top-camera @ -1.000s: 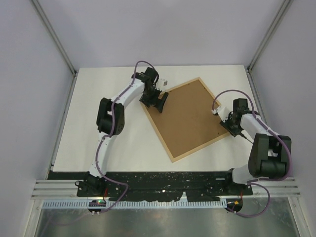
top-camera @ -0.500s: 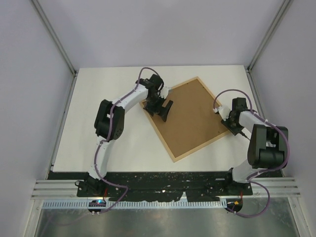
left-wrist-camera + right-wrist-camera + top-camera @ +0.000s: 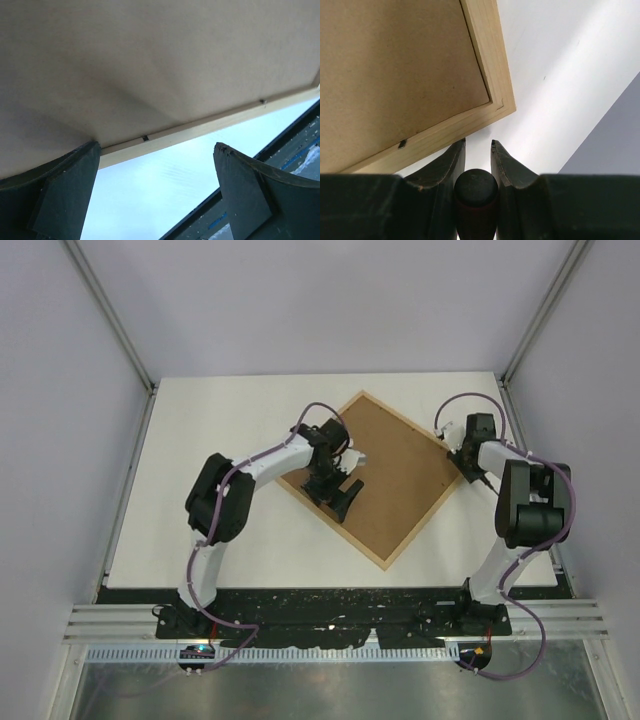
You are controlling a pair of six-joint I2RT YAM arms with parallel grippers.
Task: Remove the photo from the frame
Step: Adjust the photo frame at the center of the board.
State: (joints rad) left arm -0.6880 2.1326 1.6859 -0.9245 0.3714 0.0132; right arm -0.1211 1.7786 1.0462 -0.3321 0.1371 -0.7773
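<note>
The frame (image 3: 400, 470) lies back up on the white table (image 3: 200, 440), turned like a diamond in the middle of the top view, slightly right of centre. Its brown board faces up inside a thin rim of pale wood (image 3: 490, 60). The photo cannot be seen from this side. Small dark tabs (image 3: 145, 137) sit along the inner edge of the wood rim where it meets the board, and another shows in the lower left of the right wrist view (image 3: 402, 144).

The left gripper (image 3: 340, 485) hangs over the left-centre part of the board with its fingers spread wide and nothing between them. In its own view (image 3: 156, 165) the wood rim (image 3: 210, 125) runs across between the two fingers, with bare table (image 3: 150, 200) below it.

The right gripper (image 3: 464, 462) is at the frame's right corner, on the table just beside it. Its fingers (image 3: 477, 145) are clenched on a screwdriver handle (image 3: 476, 192), dark red with a rounded black end; the tip is out of sight. The frame's corner lies just above the fingertips in that view, the left one touching its rim.
</note>
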